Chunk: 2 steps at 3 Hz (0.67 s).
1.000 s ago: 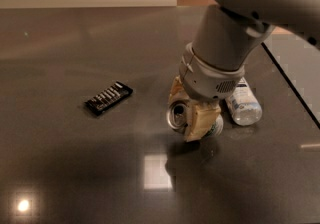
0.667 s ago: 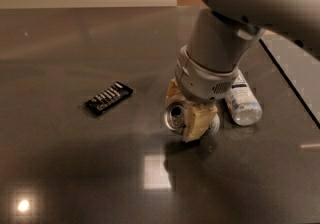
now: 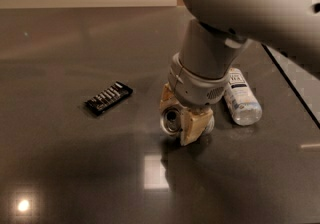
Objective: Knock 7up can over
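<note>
The 7up can (image 3: 171, 119) sits near the middle of the dark table, and only its silver top with the opening and part of its far end show. The top faces me, so the can looks tilted toward the camera. Its label is hidden by the gripper. My gripper (image 3: 180, 117) comes down from above, with one tan finger (image 3: 194, 126) on the can's right and the other (image 3: 167, 97) behind it, opening at the can. The big grey arm fills the upper right.
A clear plastic water bottle (image 3: 241, 99) with a white label lies on its side just right of the gripper. A black flat packet (image 3: 108, 97) lies to the left. The table's (image 3: 75, 168) right edge runs diagonally at the far right.
The arm and gripper have shifted a little to the left, carrying the can with them. The bottle and black packet have not moved.
</note>
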{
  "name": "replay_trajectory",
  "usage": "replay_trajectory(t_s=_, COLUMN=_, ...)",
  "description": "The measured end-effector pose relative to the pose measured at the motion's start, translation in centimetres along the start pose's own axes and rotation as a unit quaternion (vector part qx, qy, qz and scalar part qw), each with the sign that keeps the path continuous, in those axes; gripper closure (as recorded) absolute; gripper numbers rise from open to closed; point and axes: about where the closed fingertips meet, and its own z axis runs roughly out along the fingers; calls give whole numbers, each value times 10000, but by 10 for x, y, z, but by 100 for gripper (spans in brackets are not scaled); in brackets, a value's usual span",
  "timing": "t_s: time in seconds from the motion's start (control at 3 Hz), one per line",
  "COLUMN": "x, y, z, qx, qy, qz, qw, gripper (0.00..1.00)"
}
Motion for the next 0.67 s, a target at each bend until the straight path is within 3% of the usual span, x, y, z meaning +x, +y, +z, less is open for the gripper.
replay_trajectory(t_s=0.33, x=3, y=0, z=11, qx=54, qy=97, qz=-98, qw=9999, gripper=0)
replay_trajectory(t_s=0.67, x=3, y=-1, z=12, qx=70, qy=98, qz=-94, qw=9999, gripper=0)
